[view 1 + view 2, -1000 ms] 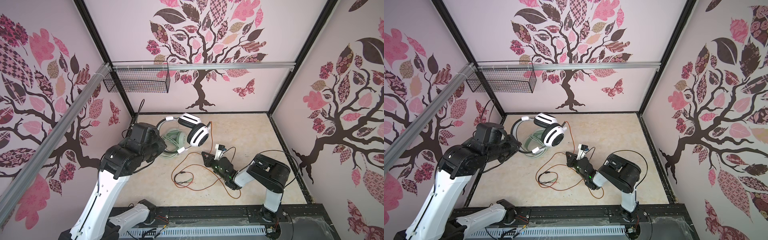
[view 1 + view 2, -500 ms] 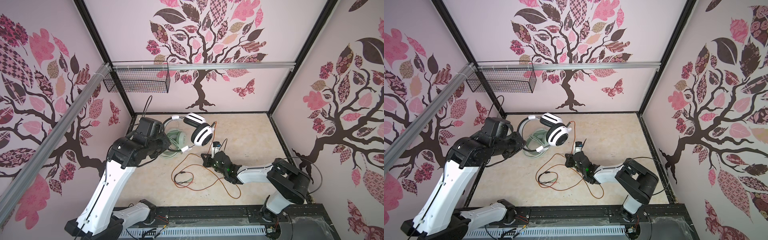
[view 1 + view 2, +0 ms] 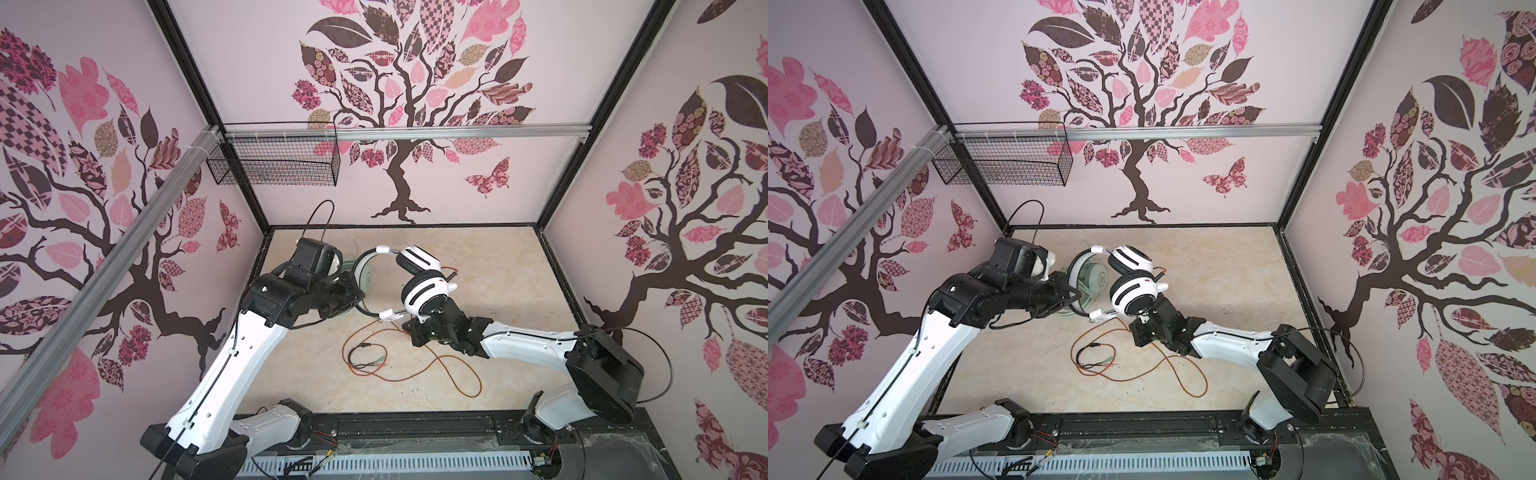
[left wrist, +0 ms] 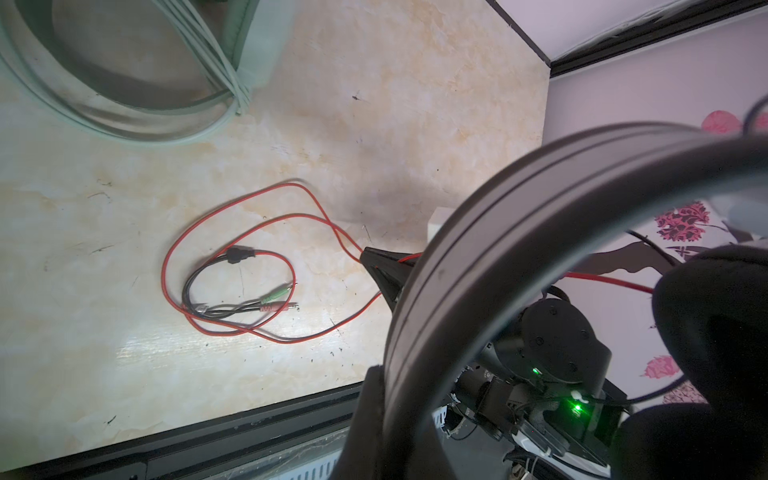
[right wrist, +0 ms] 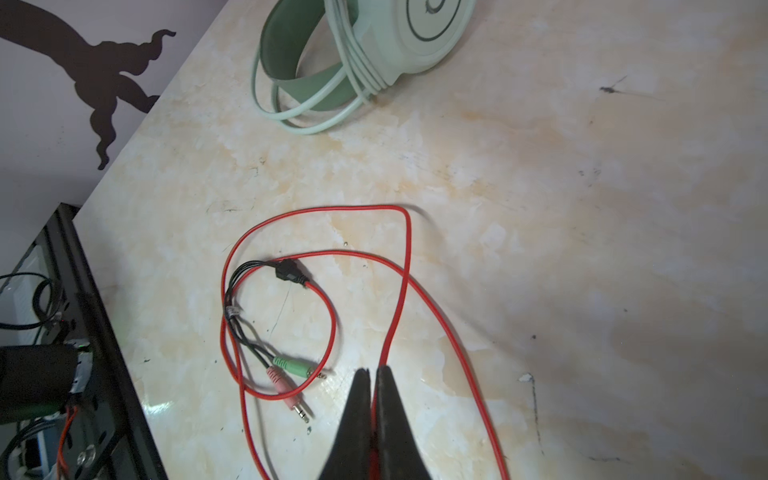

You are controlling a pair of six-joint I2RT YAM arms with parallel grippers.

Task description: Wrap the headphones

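1. The green headset (image 5: 415, 41) lies on the surface (image 3: 498, 270) toward the back left. Its green cable (image 5: 361, 75) is wound about it in several turns, so this one is judged done, though where the cable's end sits cannot be made out.
2. The white headset (image 3: 426, 293) is held up off the surface, above and just beside the green one. Its band (image 3: 1070, 278) is clamped between the left fingers (image 3: 1074, 297), which are closed on it.
3. The right fingers (image 5: 372, 370) are pressed together on the red cable (image 5: 399, 266). A strand is pinched at their tips, low over the surface and just in front of the lifted headset.
4. No turn of the red cable is seen about the band or the cups. Most of it is spread in loose loops on the surface, and the plugs (image 5: 291, 368) lie among those loops.
5. The task is judged roughly half finished — one headset wrapped, the other only taken in hand.
6. Left to do: the red cable is to be wound round the white headset, the plug end gathered in, and the headset set down.
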